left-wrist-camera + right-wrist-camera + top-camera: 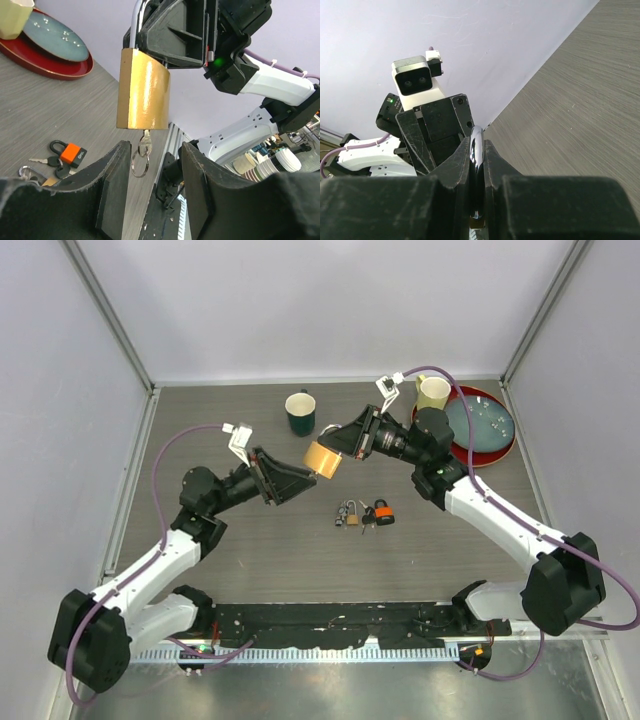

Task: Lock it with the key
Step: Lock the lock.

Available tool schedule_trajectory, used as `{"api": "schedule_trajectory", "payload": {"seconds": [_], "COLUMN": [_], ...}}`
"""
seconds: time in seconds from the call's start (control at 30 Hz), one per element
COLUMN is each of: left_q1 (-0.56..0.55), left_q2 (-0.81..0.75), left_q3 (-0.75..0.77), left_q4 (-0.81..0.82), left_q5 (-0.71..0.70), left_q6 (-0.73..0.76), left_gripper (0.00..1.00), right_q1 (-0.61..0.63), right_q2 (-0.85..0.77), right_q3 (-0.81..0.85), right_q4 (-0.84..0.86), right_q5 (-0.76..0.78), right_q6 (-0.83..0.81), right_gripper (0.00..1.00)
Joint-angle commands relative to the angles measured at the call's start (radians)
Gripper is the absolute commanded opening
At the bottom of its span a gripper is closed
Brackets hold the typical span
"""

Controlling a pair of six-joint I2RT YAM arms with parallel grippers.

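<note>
From above: a grey wood-grain worktop boxed in by pale walls. On it stand two mugs, one dark green and one cream, and one red tray carrying a blue-grey plate. There are three padlocks in all. Two small ones lie at the centre, an orange-bodied one and a metal one among loose keys, and the brass padlock hangs in the air between my arms. My right hand grips it from the tray side, and my left hand is just beside its lower end. From my left wrist: the brass padlock hangs upright with one key in its underside and a ring dangling from the key. My left fingers are spread to either side of key and ring, with a gap on both sides. From my right wrist: my right hand is pressed tight on the padlock's steel shackle, pinched between both fingers, with the worktop running off to the right.
</note>
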Motion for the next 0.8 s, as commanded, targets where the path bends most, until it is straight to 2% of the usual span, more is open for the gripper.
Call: {"api": "schedule_trajectory", "payload": {"seconds": [0.0, 0.2, 0.37, 0.4, 0.43, 0.53, 0.77], "left_q1": [-0.002, -0.005, -0.01, -0.013, -0.013, -0.015, -0.018], "left_q2": [0.018, 0.066, 0.096, 0.096, 0.098, 0.099, 0.096], "left_q3": [-0.013, -0.007, -0.003, -0.001, -0.001, 0.0, -0.001], "left_q4": [0.127, 0.176, 0.212, 0.216, 0.218, 0.224, 0.229], "left_q5": [0.015, 0.034, 0.049, 0.049, 0.049, 0.054, 0.067], "left_q6": [-0.038, -0.064, -0.081, -0.08, -0.08, -0.084, -0.095], "left_gripper": [0.47, 0.42, 0.31, 0.27, 0.17, 0.0, 0.0], "right_q1": [0.002, 0.002, 0.0, 0.0, 0.002, 0.002, 0.0], "right_q2": [-0.058, -0.054, -0.054, -0.054, -0.054, -0.055, -0.043], "right_q3": [0.024, 0.023, 0.024, 0.024, 0.024, 0.023, 0.029], "right_q4": [0.139, 0.156, 0.156, 0.158, 0.158, 0.159, 0.156], "right_q5": [0.01, 0.013, 0.013, 0.014, 0.014, 0.019, 0.023], "right_q6": [0.038, 0.048, 0.049, 0.046, 0.045, 0.045, 0.04], "right_gripper": [0.01, 0.01, 0.01, 0.01, 0.01, 0.01, 0.01]}}
